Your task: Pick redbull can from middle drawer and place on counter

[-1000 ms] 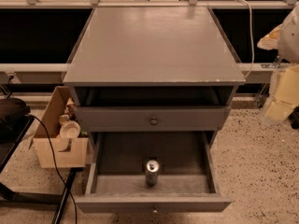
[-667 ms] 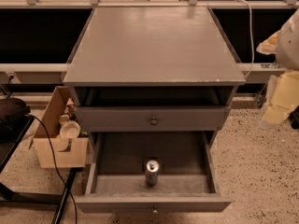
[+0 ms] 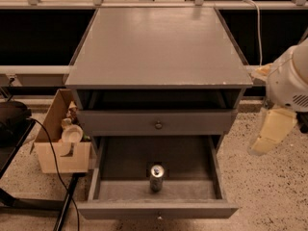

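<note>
"Where's the can?"

"The redbull can [image 3: 157, 177] is standing upright in the middle drawer [image 3: 187, 158], which is pulled right out. It sits on the grey floor near the drawer's front wall, about midway between the two side walls, with its shiny lid facing up."

"And the claw?"

"The claw [image 3: 272, 131] is off to the right of the cabinet, over the speckled floor [image 3: 269, 191]. It hangs below the arm's rounded white housing [image 3: 288, 81], pale and slanting down to the left. It's level with the closed drawer front [image 3: 120, 121] above the open one, and well apart from the can."

"Is it open or closed?"

"It's open. It hasn't got the can, though, because that's down in the drawer."

"What about the top?"

"The tabletop [image 3: 159, 47] is a broad flat grey square, with a few pale chips along its front edge."

"Anything else around?"

"A cardboard box [image 3: 57, 153] sits on the floor just beside the cabinet's left side. A black cable [image 3: 52, 150] runs down across its front."
</note>
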Robot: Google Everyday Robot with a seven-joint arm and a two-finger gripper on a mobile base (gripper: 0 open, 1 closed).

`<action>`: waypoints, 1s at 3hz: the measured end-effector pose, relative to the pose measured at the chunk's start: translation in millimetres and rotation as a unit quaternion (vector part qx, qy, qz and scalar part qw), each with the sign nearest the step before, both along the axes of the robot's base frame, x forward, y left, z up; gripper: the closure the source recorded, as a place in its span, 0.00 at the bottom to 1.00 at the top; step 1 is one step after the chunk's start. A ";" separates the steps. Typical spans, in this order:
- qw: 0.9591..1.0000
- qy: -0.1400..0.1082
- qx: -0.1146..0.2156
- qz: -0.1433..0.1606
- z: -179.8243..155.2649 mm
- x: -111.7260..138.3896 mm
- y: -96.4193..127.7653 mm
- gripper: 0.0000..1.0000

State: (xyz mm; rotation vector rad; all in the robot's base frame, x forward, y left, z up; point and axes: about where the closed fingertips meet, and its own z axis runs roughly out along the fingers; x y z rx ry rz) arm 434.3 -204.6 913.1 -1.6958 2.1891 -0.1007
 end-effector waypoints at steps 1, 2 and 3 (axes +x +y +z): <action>1.000 0.000 0.001 0.003 -50.7 -0.5 12.4 0.00; 1.000 -0.001 0.001 0.002 -52.1 -0.7 12.3 0.00; 1.000 0.007 0.004 0.001 -61.8 -7.9 14.7 0.00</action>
